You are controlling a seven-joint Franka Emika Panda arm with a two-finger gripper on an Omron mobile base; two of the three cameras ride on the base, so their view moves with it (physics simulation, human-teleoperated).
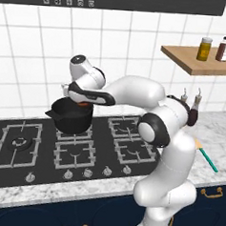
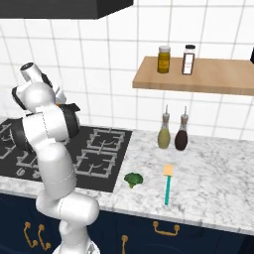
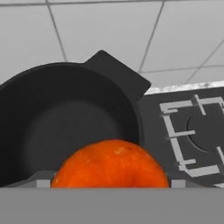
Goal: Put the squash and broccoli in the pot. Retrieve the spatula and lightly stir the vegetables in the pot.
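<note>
Hob on the left of the kitchen carries the pot point(image 1: 70, 116), a deep matte black vessel on a rear burner. Poised over its mouth is the gripper point(image 1: 83, 102); in the hand view the squash point(image 3: 110, 164) sits at the bottom edge, between the jaws, above the pot's empty dark interior. The jaws stand wide, and since the squash is broad I cannot tell whether they grip it or have let go. The squash looks round, smooth and firm, likely a little slippery, so a hold across its widest part seems safest.

Further right, the marble worktop point(image 2: 208, 168) holds the broccoli point(image 2: 133, 179), near the front edge, just beside the hob. It is probably light and lumpy, best pinched across the floret head. Right again, apart from it, lies the spatula point(image 2: 167, 186), tan blade pointing toward the wall, teal handle toward the front edge. It looks thin, stiff and light, and mid-handle seems the place to take it.
</note>
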